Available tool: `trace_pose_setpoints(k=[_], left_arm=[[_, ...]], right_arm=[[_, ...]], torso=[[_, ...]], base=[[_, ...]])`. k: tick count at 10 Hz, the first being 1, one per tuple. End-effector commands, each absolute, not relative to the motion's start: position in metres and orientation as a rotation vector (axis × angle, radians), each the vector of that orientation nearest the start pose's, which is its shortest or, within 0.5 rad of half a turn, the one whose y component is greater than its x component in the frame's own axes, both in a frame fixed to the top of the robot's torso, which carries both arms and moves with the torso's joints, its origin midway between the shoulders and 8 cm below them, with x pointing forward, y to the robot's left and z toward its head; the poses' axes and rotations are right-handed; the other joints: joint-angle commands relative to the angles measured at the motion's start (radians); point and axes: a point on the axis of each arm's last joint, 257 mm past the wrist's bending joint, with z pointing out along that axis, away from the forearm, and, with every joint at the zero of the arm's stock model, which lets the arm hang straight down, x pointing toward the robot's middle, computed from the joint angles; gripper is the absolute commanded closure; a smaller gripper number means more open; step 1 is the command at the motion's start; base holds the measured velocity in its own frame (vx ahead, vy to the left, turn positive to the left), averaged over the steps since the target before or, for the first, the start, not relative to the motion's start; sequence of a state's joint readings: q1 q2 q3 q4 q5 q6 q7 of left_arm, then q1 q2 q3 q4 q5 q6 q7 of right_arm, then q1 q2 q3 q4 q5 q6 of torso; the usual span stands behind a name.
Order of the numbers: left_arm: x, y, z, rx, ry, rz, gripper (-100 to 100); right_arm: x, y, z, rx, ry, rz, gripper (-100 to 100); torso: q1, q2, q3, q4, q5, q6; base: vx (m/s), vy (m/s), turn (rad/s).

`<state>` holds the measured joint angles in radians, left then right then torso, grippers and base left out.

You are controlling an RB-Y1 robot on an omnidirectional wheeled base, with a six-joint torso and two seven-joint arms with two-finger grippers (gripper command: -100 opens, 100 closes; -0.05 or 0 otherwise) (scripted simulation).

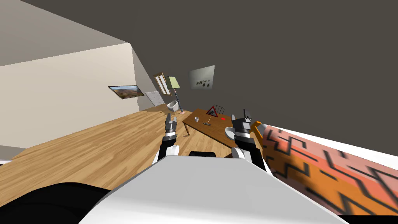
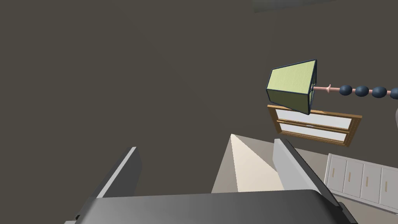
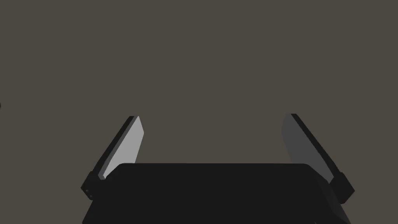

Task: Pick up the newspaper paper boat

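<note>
A small triangular warning sign (image 1: 212, 111), grey print with red edges, stands on the far part of a brown wooden table (image 1: 212, 131). My left gripper (image 1: 171, 116) is raised left of the table, over the wooden floor, open and holding nothing (image 2: 206, 146). My right gripper (image 1: 239, 115) is raised over the table's near right end, also open and holding nothing (image 3: 213, 116). Both are well short of the sign.
On the table lie a small grey cup (image 1: 197, 119), a dark flat item (image 1: 206, 124), a tiny red object (image 1: 223, 118) and a white bowl (image 1: 229, 132). A floor lamp (image 1: 173, 83) and a wire chair (image 1: 219, 108) stand beyond. An orange patterned seat (image 1: 318, 167) is at the right.
</note>
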<state>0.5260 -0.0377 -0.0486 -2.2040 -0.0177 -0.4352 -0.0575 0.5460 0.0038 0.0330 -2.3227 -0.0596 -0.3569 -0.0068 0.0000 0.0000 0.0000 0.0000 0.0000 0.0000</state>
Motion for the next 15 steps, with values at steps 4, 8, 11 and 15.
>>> trace_pose_setpoints(k=[4,8,11,15], left_arm=[[0.367,0.271,-0.032,-0.786,0.723,-1.240,0],[0.367,0.271,-0.032,-0.787,0.724,-1.239,0],[0.367,0.271,-0.032,-0.787,0.724,-1.239,0],[0.367,0.271,-0.032,-0.787,0.724,-1.239,0]], right_arm=[[0.368,-0.280,-0.034,0.773,0.791,1.250,-100],[0.381,-0.286,-0.074,0.733,0.916,1.146,-100],[0.389,-0.293,-0.100,0.689,1.004,1.061,-100],[0.398,-0.305,-0.140,0.653,1.114,0.956,-100]], torso=[[-0.007,0.004,0.002,0.001,-0.002,0.000],[-0.007,0.004,0.002,0.001,-0.002,0.000],[-0.006,0.003,0.002,0.001,-0.002,0.000],[-0.005,0.001,0.000,0.000,-0.001,0.000]], base=[[-0.054,-0.081,0.113],[-0.062,-0.092,0.115],[-0.052,-0.086,0.114],[-0.029,-0.068,0.102]])
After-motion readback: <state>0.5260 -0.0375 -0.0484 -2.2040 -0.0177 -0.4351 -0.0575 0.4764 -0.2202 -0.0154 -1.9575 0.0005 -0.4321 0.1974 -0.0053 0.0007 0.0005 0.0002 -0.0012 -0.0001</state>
